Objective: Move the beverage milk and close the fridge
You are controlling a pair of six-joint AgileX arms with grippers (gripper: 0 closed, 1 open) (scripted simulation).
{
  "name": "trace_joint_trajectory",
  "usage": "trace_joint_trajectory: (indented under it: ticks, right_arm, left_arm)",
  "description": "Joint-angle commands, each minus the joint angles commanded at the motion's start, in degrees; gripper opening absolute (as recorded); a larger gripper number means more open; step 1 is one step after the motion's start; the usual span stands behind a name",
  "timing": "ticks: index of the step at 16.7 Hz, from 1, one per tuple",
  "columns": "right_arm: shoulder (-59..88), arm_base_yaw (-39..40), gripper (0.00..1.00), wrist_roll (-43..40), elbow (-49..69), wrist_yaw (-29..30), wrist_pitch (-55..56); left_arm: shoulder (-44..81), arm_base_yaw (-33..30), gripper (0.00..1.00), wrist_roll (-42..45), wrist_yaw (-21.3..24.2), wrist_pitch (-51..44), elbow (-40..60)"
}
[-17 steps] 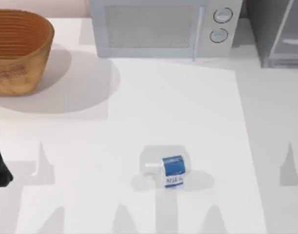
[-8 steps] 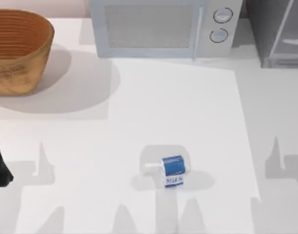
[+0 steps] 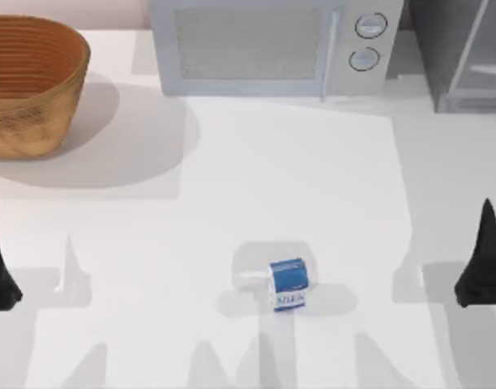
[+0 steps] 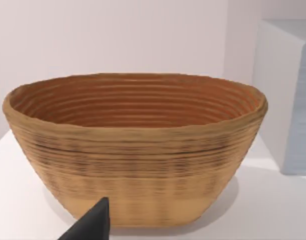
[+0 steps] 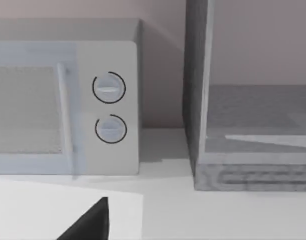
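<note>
While the small blue-topped boxy milk carton (image 3: 288,284) stood near the table's (image 3: 313,178) front edge, the right wrist view revealed the dark grey fridge (image 5: 243,125); both grippers' jaw states were indeterminate.

White table (image 3: 232,162), matte, evenly lit from above; soft grey shadows fall on it. Landmark: microwave (image 3: 268,44), light grey, two round knobs (image 3: 369,26) at its right end, standing at the table's far edge. Left of the microwave, well apart: woven basket (image 3: 29,81), tan outside, orange-brown ribbed inside, casting a broad shadow toward the microwave. Behind the microwave and basket: plain pale pinkish wall (image 4: 118,35).
</note>
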Motion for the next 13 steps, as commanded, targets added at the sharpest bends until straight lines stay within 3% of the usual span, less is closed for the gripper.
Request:
trace_joint_trajectory:
  ticks: [4, 13]
  right_arm:
    - [5.69, 6.57, 1.00, 0.15, 0.12, 6.53, 5.29]
    - [9.58, 8.34, 1.00, 0.96, 1.64, 7.45, 8.55]
  left_arm:
    - [0.00, 0.00, 1.00, 0.00, 0.00, 0.00, 0.00]
    - [0.00, 0.00, 1.00, 0.00, 0.00, 0.00, 0.00]
